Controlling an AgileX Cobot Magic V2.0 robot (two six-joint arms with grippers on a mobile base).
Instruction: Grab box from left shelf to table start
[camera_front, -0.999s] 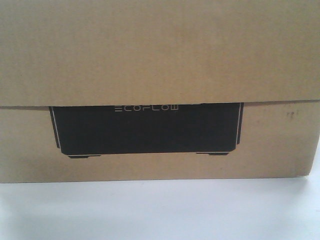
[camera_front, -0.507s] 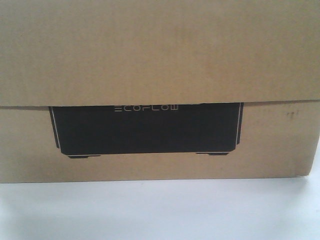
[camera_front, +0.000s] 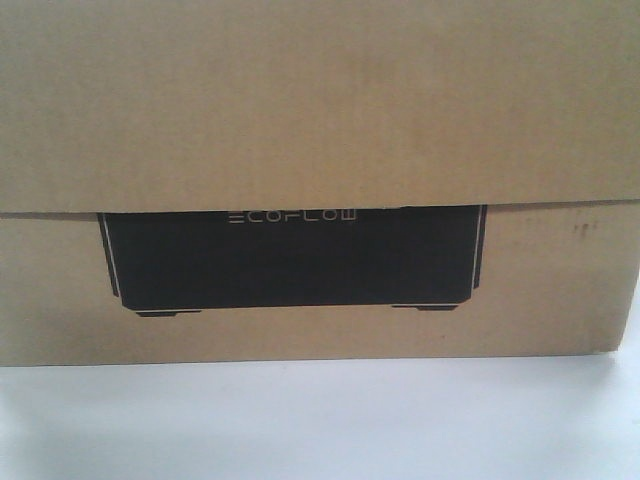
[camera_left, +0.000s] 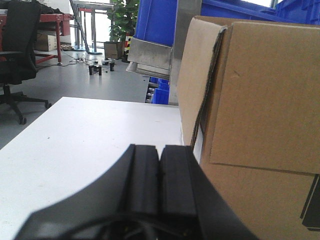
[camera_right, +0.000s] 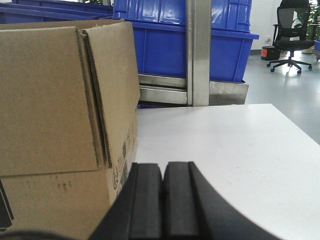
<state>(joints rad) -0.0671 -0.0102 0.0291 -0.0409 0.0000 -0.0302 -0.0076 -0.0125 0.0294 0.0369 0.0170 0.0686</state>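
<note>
The brown cardboard box (camera_front: 320, 120) with its black ECOFLOW panel stands on the white table (camera_front: 320, 420) and fills the front view. My left gripper (camera_left: 159, 148) is shut with nothing in it, just off the box's (camera_left: 260, 100) left side, over the table (camera_left: 90, 135). On the other side, my right gripper (camera_right: 163, 165) is also shut and empty, close beside the box's (camera_right: 55, 100) right end above the table (camera_right: 225, 140). Behind the box stands the shelf, a silver metal upright (camera_right: 199, 50) with rails.
Blue plastic bins (camera_right: 165, 40) sit on the shelf behind the table. An office chair (camera_left: 17, 45) stands on the floor to the left, another chair (camera_right: 290, 30) far right. Plants and small items lie on the floor beyond (camera_left: 107, 50).
</note>
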